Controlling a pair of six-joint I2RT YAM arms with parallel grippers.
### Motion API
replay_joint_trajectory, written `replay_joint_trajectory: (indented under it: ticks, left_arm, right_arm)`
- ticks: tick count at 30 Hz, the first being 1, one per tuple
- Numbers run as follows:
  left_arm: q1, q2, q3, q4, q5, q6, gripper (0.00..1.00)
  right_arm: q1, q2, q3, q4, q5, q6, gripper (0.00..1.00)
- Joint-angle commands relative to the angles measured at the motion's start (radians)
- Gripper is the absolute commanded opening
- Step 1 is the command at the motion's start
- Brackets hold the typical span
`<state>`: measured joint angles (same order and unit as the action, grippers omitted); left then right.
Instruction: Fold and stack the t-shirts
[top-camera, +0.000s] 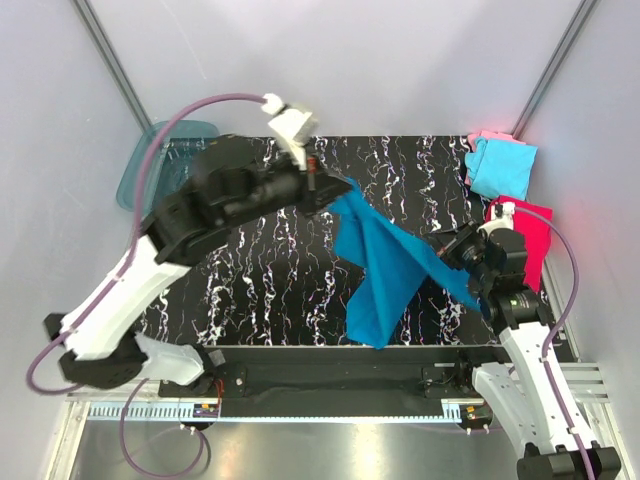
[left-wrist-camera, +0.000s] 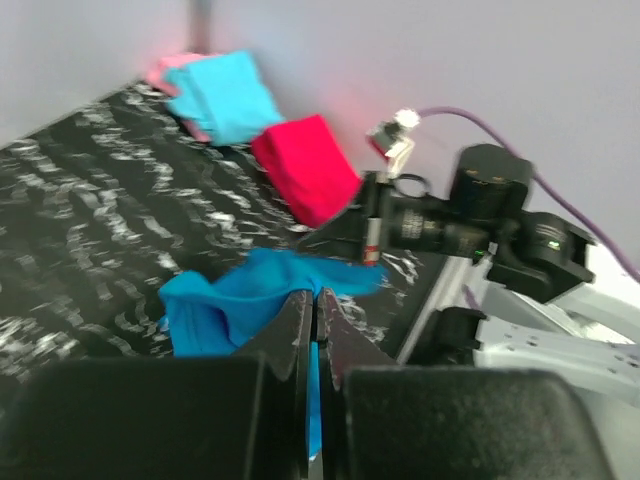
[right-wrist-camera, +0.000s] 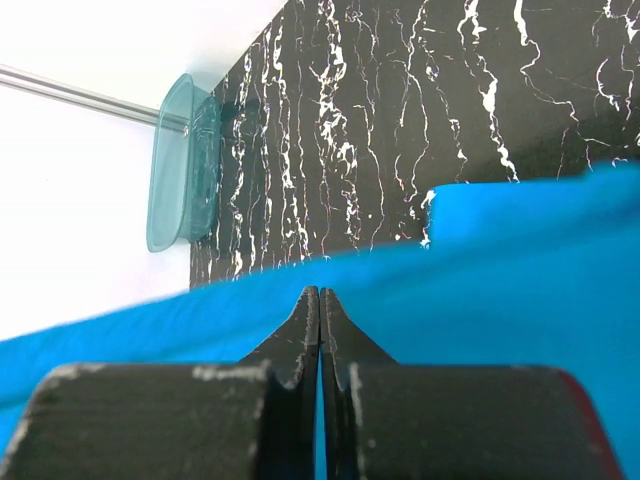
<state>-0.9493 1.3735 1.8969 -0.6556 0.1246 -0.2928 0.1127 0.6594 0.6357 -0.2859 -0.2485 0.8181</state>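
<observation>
Currently the teal-blue t-shirt (top-camera: 385, 262) hangs above the table (top-camera: 250, 280), stretched between the two arms. The left jaws are together, clamped on its upper edge over the far middle of the table; in the left wrist view the cloth bunches directly at the jaw tips. The right jaws are likewise together, clamped on the opposite edge over the right part of the table; in the right wrist view the cloth spans the frame at the tips. Below the stretched edge, the shirt drapes toward the near table edge; whether its lowest tip touches the table cannot be determined.

A light cyan t-shirt (top-camera: 503, 168) lies on a pale pink t-shirt (top-camera: 487, 136) at the far right corner. A magenta-red t-shirt (top-camera: 535, 235) lies just nearer, beside the right arm (top-camera: 520, 340). A translucent teal tub (top-camera: 150, 165) sits at the far left corner.
</observation>
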Motion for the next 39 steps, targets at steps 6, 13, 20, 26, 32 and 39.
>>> replay_joint_trajectory:
  ticks: [6, 13, 20, 26, 32, 39]
  left_arm:
    - [0.093, -0.198, -0.301, 0.172, -0.203, 0.017, 0.00]
    - [0.115, -0.208, -0.482, 0.224, -0.328, 0.003, 0.00]
    - [0.138, -0.179, -0.624, 0.267, -0.535, -0.043, 0.00]
    - [0.231, -0.116, -0.710, 0.300, -0.623, -0.127, 0.00]
    - [0.429, 0.008, -0.651, 0.318, -0.570, -0.138, 0.00]
    - [0.653, 0.192, -0.422, 0.284, -0.435, -0.118, 0.00]
  right_arm:
    - [0.010, 0.029, 0.013, 0.064, -0.051, 0.006, 0.15]
    - [0.015, 0.040, -0.119, 0.091, -0.095, 0.038, 0.45]
    - [0.090, -0.024, -0.209, 0.059, -0.083, 0.052, 0.47]
    - [0.191, -0.082, -0.267, -0.021, -0.043, 0.050, 0.47]
    - [0.209, -0.101, -0.329, -0.059, -0.040, 0.049, 0.47]
    - [0.214, -0.103, -0.321, -0.079, -0.018, 0.030, 0.47]
